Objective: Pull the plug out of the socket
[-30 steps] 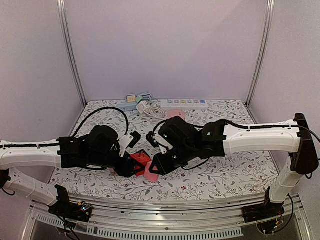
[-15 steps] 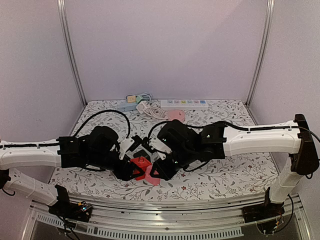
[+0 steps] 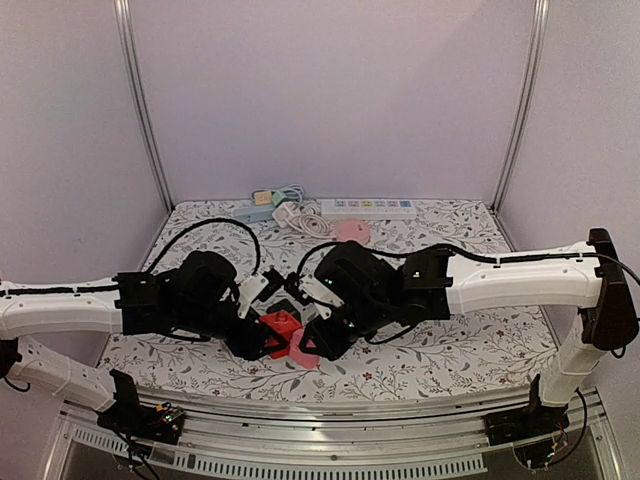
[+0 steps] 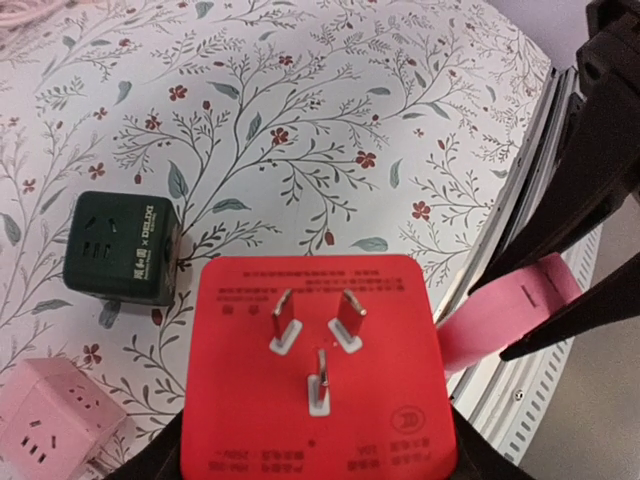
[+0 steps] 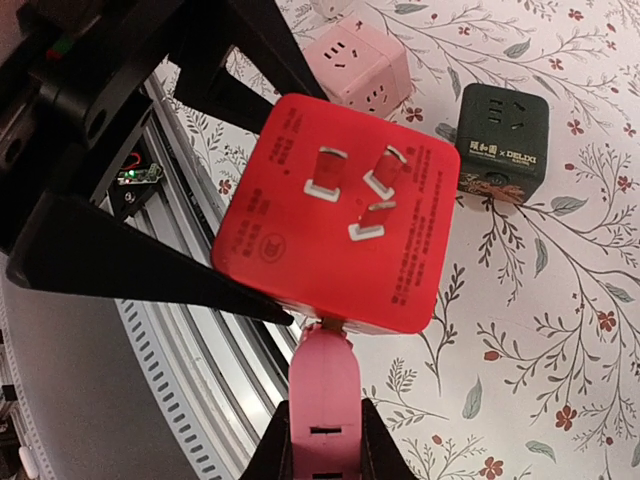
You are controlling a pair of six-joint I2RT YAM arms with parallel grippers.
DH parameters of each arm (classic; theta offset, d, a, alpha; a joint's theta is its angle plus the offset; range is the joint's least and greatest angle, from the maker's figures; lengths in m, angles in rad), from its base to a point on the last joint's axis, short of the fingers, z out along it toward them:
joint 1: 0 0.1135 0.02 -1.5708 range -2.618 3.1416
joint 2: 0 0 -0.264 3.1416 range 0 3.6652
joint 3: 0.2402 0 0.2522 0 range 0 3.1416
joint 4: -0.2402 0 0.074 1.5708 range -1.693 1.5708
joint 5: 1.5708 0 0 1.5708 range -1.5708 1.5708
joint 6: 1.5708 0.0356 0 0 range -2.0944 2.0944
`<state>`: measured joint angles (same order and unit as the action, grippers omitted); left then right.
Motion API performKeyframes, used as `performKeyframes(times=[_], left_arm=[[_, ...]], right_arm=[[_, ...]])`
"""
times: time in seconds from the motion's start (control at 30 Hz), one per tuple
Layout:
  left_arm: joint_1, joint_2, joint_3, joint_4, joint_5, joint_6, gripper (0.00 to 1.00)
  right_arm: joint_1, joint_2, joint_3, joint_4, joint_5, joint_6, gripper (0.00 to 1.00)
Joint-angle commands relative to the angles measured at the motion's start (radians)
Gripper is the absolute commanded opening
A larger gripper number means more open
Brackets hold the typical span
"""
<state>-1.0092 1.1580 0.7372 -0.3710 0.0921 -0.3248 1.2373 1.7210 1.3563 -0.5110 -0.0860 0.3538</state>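
Pink plug (image 5: pixel 325 395) tight in right gripper (image 5: pixel 325 440), red socket cube (image 5: pixel 340 215) in left gripper (image 4: pixel 315 462)

Off to the side of the red socket (image 4: pixel 318 370), black cube (image 4: pixel 122 250) and pink cube (image 4: pixel 55 415) sit on the table.

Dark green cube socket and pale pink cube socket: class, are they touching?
Apart. Left wrist view shows flowered cloth between dark green cube socket and pale pink cube socket.

Red socket (image 4: pixel 318 370), pink plug (image 5: pixel 325 400), floral table (image 4: pixel 300 100)
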Motion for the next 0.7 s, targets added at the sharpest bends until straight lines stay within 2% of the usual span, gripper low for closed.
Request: performKeyframes(times=[0.0, 0.13, 0.23, 0.67], left_arm=[[0.039, 0.0, 0.027, -0.005, -0.059, -0.048, 0.2], [0.04, 0.002, 0.026, -0.003, -0.066, -0.047, 0.19], [0.041, 0.002, 0.025, 0.0, -0.068, -0.042, 0.19], [0.07, 0.01, 0.034, -0.004, -0.026, -0.019, 0.16]], right_arm=[[-0.032, -0.006, 0.006, -0.087, 0.112, 0.133, 0.0], [-0.058, -0.005, 0.003, -0.072, 0.058, 0.226, 0.0], [-0.067, -0.002, 0.003, -0.064, 0.016, 0.228, 0.0], [0.005, -0.06, -0.046, -0.086, -0.039, -0.102, 0.0]])
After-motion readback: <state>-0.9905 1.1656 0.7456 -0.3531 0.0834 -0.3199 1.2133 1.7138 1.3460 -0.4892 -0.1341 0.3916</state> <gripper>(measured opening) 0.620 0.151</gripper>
